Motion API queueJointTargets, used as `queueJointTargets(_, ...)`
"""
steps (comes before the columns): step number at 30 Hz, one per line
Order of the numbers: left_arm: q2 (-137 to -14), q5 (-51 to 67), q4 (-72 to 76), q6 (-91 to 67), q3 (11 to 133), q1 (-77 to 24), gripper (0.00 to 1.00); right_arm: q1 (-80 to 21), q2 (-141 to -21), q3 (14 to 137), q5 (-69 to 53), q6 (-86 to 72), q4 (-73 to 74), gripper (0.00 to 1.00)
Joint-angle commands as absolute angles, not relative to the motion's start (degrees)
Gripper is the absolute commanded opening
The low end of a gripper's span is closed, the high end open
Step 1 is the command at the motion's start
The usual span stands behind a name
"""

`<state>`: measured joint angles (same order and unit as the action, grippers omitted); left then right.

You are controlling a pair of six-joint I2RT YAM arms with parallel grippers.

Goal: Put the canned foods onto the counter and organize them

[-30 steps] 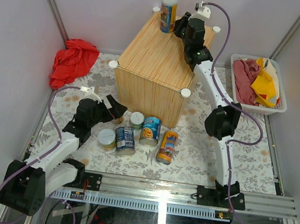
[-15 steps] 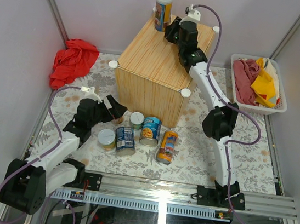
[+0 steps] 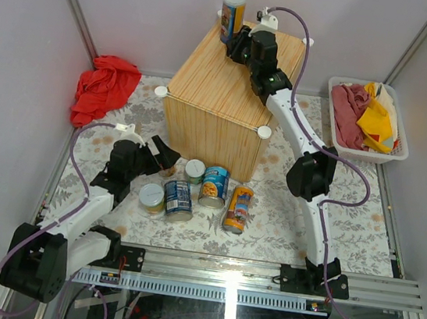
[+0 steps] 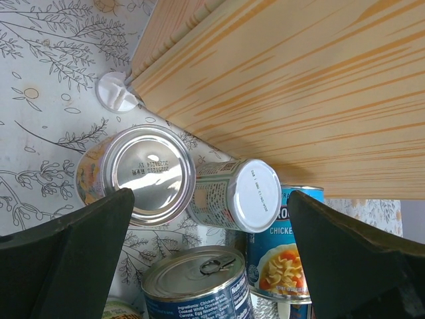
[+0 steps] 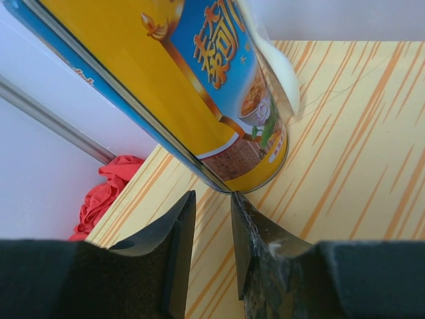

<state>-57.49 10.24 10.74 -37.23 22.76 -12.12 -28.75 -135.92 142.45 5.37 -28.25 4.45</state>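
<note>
One tall can (image 3: 232, 16) stands at the counter (image 3: 216, 81)'s far-left corner in the top view, right gripper (image 3: 240, 47) just beside it; six cans (image 3: 193, 191) remain below. Left wrist: fingers (image 4: 80, 256) spread wide over them. Right wrist: jaws nearly together, holding nothing; best retreat straight back, sparing the can

One tall orange-blue can (image 3: 232, 16) is standing upright at the far left corner of the wooden counter (image 3: 220, 82). The other cans (image 3: 197, 192) are sitting on the table before the counter, and one orange-blue can (image 3: 238, 208) is lying on its side.
</note>
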Motion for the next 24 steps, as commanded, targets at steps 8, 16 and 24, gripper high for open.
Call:
queueJointTargets(8, -58.44, 10.89, 14.6, -35.01, 23.8, -11.09, 1.0, -29.25, -138.53, 149.73, 4.59, -29.57, -1.25, 0.36)
queueJointTargets(16, -58.84, 11.09, 14.81, -35.45, 24.04, -10.81, 1.0, -29.16, -139.66, 150.62, 6.99, -27.36, -3.17, 0.36)
queueJointTargets(24, -56.62, 12.16, 13.29, -36.93, 24.23, -10.77, 1.0, -29.33, -135.97, 148.34, 6.17, -25.25, -1.93, 0.39)
